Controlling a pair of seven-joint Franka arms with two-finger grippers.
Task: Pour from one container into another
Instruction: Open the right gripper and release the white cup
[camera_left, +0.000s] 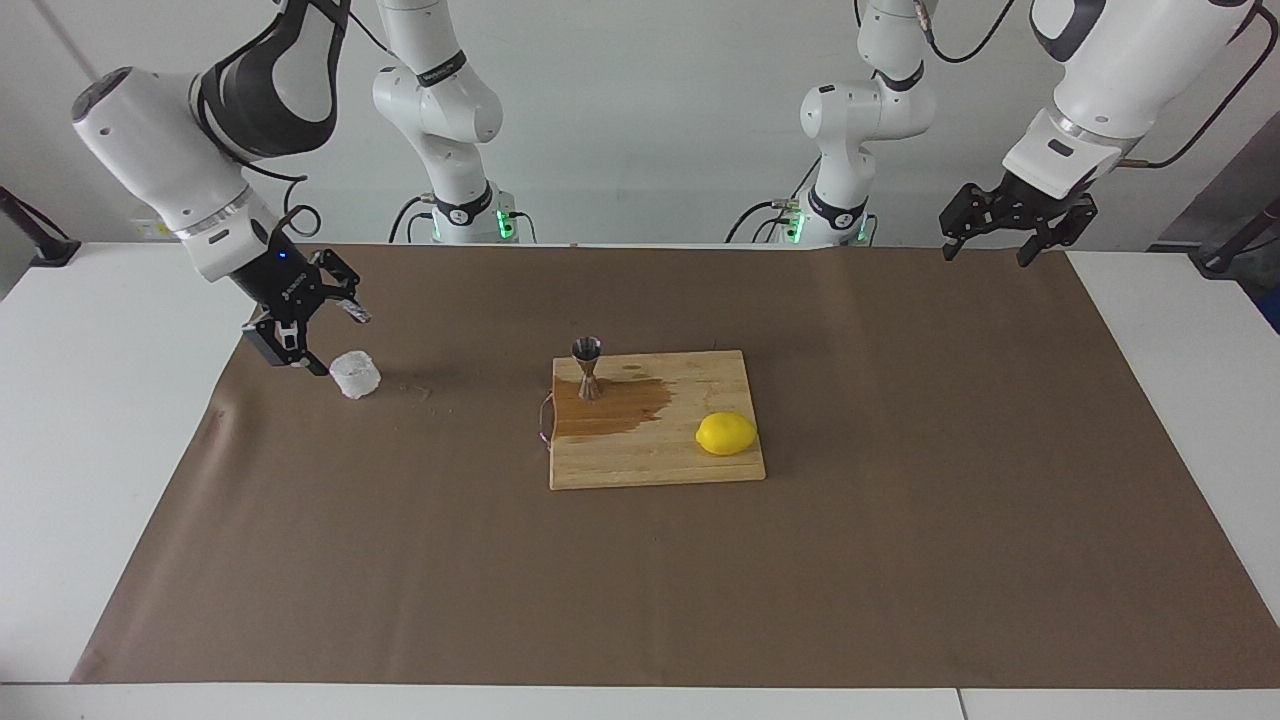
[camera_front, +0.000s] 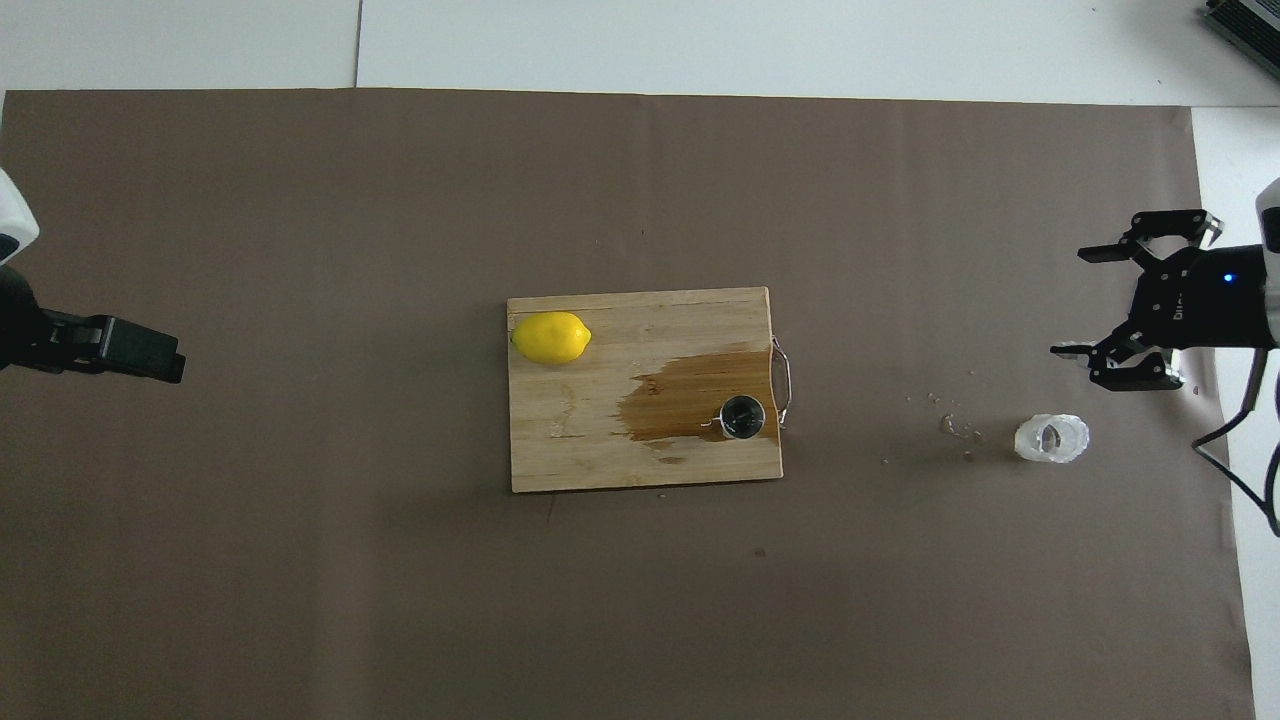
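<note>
Facing view: you have the glass tumbler (camera_left: 355, 374) upright on the brown paper (camera_left: 400, 560) toward the right arm's end of the tabletop, free of the right pincer (camera_left: 318, 336), which hangs just above and beside it with fingers spread, so nothing is gripped. The steel jigger (camera_left: 587, 367) stands on the cutting board (camera_left: 655, 455) in a dark wet patch (camera_left: 610, 408), a likely spill; the lemon (camera_left: 726, 433) shares the board. Your left pincer (camera_left: 985, 248) waits raised, spread, over the paper's edge. Overhead view: tumbler (camera_front: 1051, 438) apart from the right pincer (camera_front: 1140, 298); droplets (camera_front: 955, 428) lie between tumbler and board (camera_front: 560, 440); jigger (camera_front: 743, 416) by the board's handle (camera_front: 784, 380).
</note>
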